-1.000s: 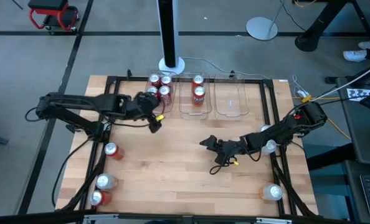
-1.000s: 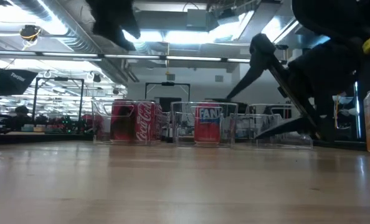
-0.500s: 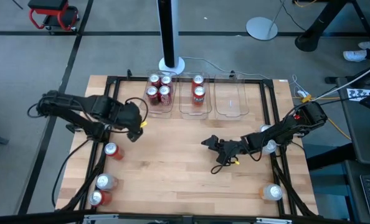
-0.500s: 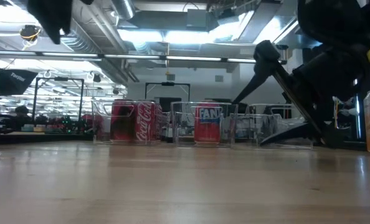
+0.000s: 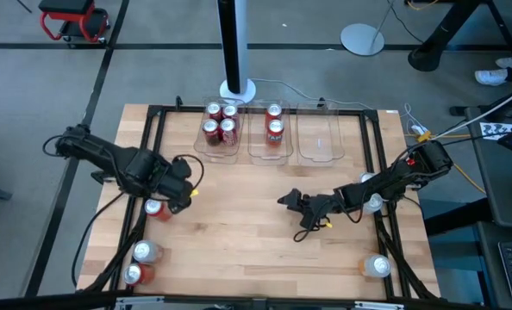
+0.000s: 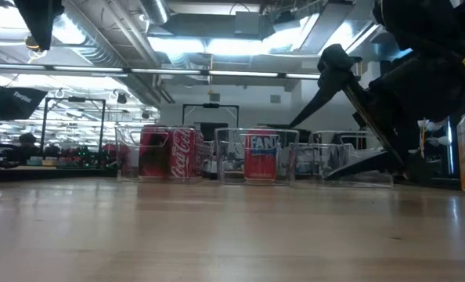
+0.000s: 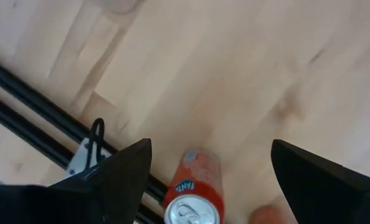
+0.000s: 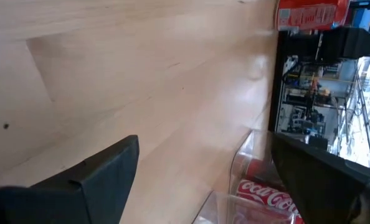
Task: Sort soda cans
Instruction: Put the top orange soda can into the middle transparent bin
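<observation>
Several red soda cans (image 5: pixel 219 121) stand in the left clear bin at the far edge, and two more cans (image 5: pixel 274 121) stand in the middle bin. An orange-red can (image 5: pixel 155 207) stands upright by the left rail. My left gripper (image 5: pixel 173 198) is moving, open, toward it, and in the left wrist view the can (image 7: pixel 194 193) shows between the spread fingers (image 7: pixel 211 149), untouched. My right gripper (image 5: pixel 284 199) waits open over the table's middle (image 8: pixel 203 149). It holds nothing.
The right clear bin (image 5: pixel 319 138) holds no can. Loose cans stand near the left front corner (image 5: pixel 144 251) (image 5: pixel 134 274), near the right front corner (image 5: pixel 377 266) and under the right arm (image 5: pixel 372 203). Black frame rails (image 5: pixel 144 232) run along both table sides.
My left gripper has swung away from the left bin toward the table's near-left, still moving toward the loose can by the left rail. The cans have kept their places.
</observation>
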